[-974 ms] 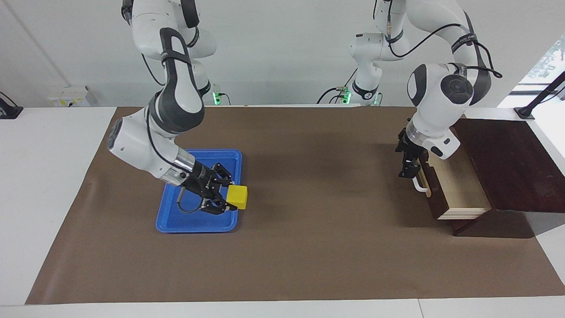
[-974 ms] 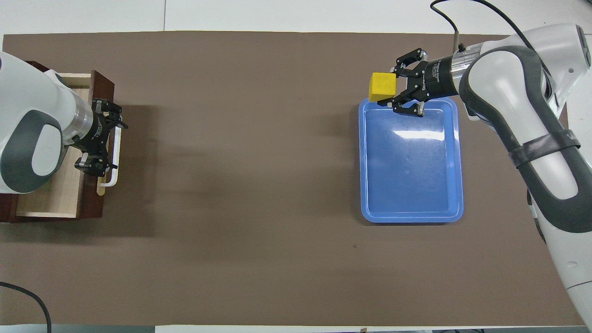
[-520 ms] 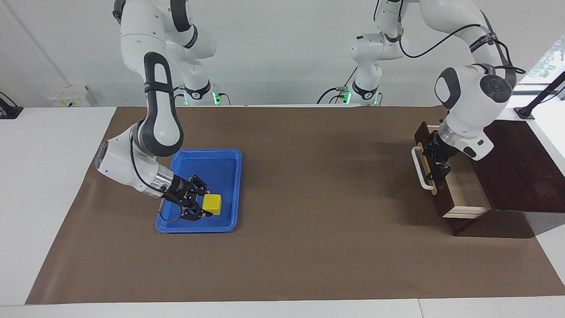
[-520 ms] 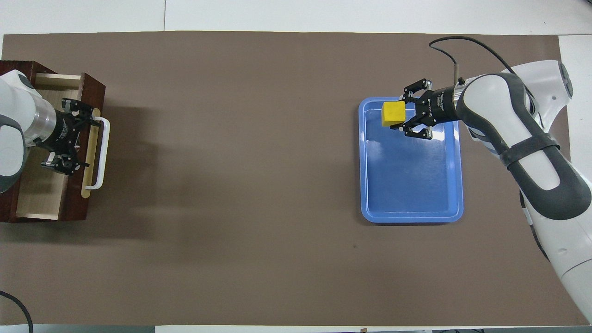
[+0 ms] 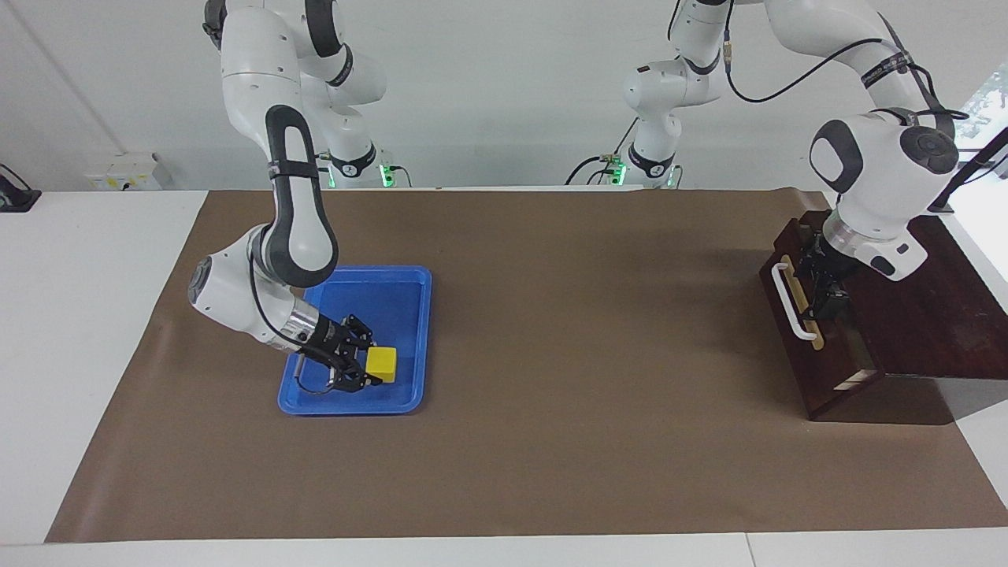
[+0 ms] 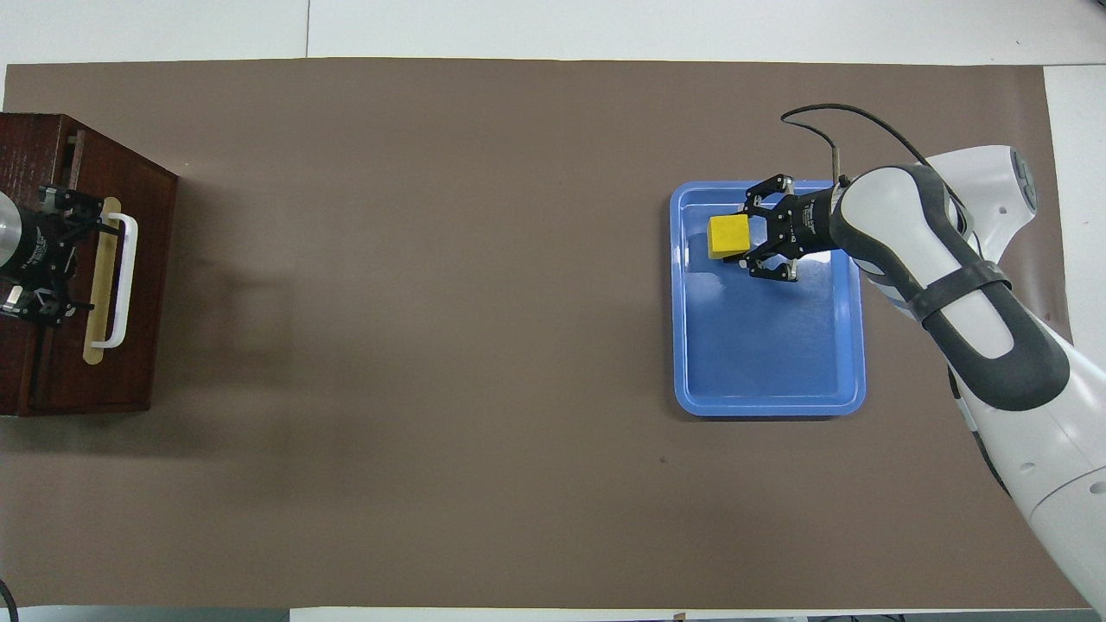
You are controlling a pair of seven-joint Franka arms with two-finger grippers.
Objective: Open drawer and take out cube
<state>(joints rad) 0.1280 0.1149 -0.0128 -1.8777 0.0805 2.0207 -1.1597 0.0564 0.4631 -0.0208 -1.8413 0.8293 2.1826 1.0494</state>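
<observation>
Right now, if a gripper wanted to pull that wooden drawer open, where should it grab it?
By the white bar handle on the drawer front, coming from the table's middle. The bar stands clear of the wood, leaving a gap for fingers.

No text, label, brand, number or sign can be read anywhere in either view. The black wrist of the right gripper (image 6: pixel 741 239) carries a small pale marking just back from the fingers, but it is too small to make out.
</observation>
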